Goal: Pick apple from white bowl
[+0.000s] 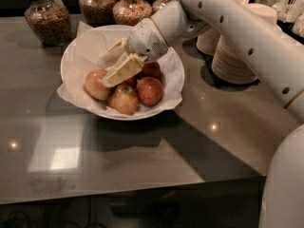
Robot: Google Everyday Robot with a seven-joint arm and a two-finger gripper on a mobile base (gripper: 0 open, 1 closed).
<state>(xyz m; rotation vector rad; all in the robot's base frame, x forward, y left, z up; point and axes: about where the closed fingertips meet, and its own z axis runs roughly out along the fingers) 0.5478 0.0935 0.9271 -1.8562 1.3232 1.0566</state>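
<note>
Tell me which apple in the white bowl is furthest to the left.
The pale apple at the pile's left end, beside the open hand over the white bowl; the other apples all lie to its right.

White bowl (pixel 142 116): white, lined with white crumpled paper (pixel 80 61).
Apples (pixel 149 90): red, mottled yellow.
Gripper (pixel 105 73), over the bowl, fingers apart: cream; arm (pixel 247 32) white.
Table (pixel 142 165): glossy grey-brown.
Jars (pixel 46 20): clear, speckled brown contents.
Stacked bowls (pixel 235 61): beige.
</note>
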